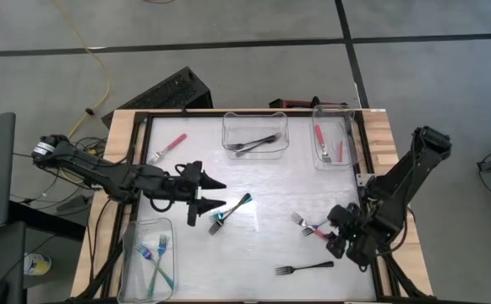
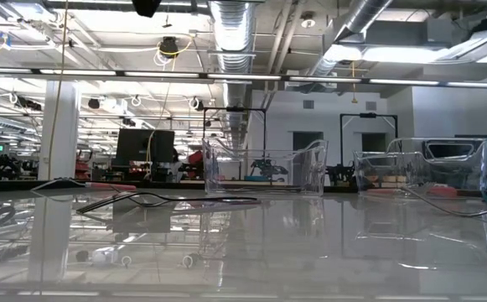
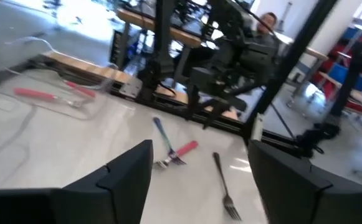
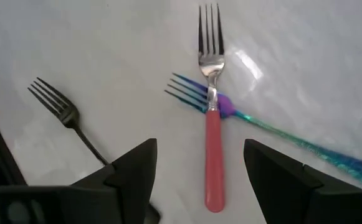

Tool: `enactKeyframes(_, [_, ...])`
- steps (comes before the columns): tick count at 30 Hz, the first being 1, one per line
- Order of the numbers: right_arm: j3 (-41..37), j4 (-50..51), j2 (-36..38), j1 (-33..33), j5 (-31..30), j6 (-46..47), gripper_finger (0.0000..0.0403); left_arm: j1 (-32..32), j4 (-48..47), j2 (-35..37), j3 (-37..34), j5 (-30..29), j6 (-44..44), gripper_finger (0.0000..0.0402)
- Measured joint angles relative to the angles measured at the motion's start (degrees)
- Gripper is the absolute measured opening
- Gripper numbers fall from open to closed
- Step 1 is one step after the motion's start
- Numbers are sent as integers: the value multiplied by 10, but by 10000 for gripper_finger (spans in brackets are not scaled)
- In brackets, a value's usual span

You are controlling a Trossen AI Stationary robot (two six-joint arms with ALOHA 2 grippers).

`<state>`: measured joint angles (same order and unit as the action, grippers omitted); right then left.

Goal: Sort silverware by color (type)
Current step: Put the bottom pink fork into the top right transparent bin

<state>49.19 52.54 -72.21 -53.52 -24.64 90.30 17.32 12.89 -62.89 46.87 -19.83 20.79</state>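
**Desk:** What does the right wrist camera give you that the overhead doesn't?

**Operator:** Detail. I see a red-handled fork with silver tines [image 4: 212, 130] lying across an iridescent teal-blue fork [image 4: 274, 134], a black fork [image 4: 65, 112] apart from them. The right gripper [image 4: 199, 180] hangs above the red handle, jaws released, nothing held. Overhead, that pair sits low on the table's right side.

**Desk:** And the left?

**Operator:** The left gripper [image 1: 213, 193] hovers mid-table, jaws spread and empty, just beside another teal fork [image 1: 231, 212]. I see bare white tabletop [image 1: 262, 177] between the arms. Clear plastic bins [image 1: 254, 135] line the far edge; another sits at the near left corner.
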Motion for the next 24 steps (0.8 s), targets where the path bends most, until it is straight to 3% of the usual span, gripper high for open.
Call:
enactKeyframes(7, [-17,-40,-3,0,0,3,265,0,-46,0,0,60,32,248])
enactKeyframes(14, [-17,-50,-3,0,-9,3,265,0,-102,0,0,66,67,248])
enactKeyframes(24, [-17,-49,-25,31,-9,23,265,0,-100,0,0,65,37,248])
